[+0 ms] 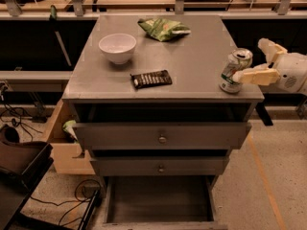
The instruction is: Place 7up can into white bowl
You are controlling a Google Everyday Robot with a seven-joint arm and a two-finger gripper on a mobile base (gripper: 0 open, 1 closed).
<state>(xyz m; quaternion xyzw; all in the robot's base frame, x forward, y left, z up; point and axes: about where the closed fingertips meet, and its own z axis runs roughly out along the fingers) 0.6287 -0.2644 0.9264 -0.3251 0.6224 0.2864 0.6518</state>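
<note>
the gripper (249,60), fingers apart beside the upright 7up can (233,71) at the drawer cabinet's (192,61) right front corner, should straddle it squarely and clamp mid-body before crossing to the white bowl (117,47).

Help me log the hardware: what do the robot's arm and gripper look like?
The gripper, at the right edge of the table beside the 7up can, has two pale cream, tapered fingers on a rounded white wrist housing. No cables show.
</note>
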